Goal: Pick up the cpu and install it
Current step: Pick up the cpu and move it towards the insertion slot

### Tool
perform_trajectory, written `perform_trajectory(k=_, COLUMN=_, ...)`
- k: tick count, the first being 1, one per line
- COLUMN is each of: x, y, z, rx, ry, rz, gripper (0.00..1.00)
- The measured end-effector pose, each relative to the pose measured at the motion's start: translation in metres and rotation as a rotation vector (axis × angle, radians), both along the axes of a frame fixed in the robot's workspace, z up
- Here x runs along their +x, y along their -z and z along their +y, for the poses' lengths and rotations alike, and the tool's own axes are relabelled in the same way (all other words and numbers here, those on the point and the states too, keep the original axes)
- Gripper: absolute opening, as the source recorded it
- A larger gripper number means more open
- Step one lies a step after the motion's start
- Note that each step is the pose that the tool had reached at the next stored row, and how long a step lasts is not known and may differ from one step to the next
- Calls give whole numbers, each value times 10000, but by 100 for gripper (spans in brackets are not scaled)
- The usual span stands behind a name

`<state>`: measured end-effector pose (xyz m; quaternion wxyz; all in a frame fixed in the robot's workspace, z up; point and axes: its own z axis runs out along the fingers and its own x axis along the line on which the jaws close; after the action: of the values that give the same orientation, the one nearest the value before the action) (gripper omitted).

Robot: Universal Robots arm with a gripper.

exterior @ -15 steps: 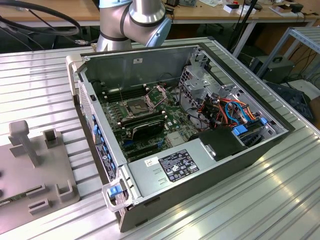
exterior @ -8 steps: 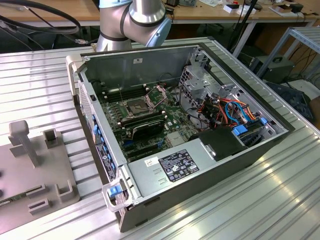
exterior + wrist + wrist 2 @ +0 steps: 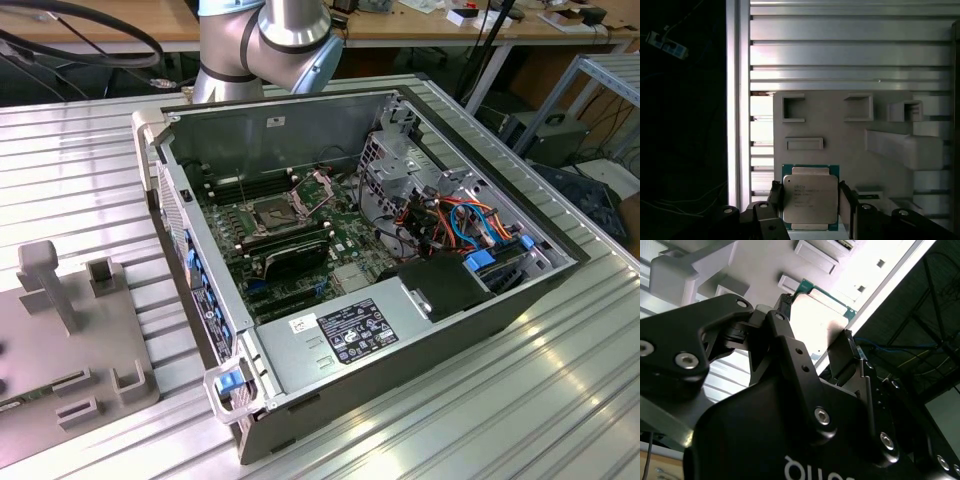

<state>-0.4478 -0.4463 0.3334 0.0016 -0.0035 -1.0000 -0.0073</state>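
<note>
The arm [image 3: 265, 35] rises at 12 o'clock of the open metal computer case [image 3: 400, 330] in the exterior view. In the first wrist view the black gripper [image 3: 810, 190] clamps the cpu [image 3: 810, 201], a flat square with a dull silver top and green rim. It is held between both fingers, over a grey moulded tray [image 3: 840, 145] on the ribbed aluminium table [image 3: 850, 50].

Even room light; cpu [image 3: 817, 322] glares white in second wrist view.
</note>
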Motion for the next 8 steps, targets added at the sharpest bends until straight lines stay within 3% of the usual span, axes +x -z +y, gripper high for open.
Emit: perform_trajectory(k=8, x=20, y=0, z=0, rx=0, ry=0, rz=0, gripper=55)
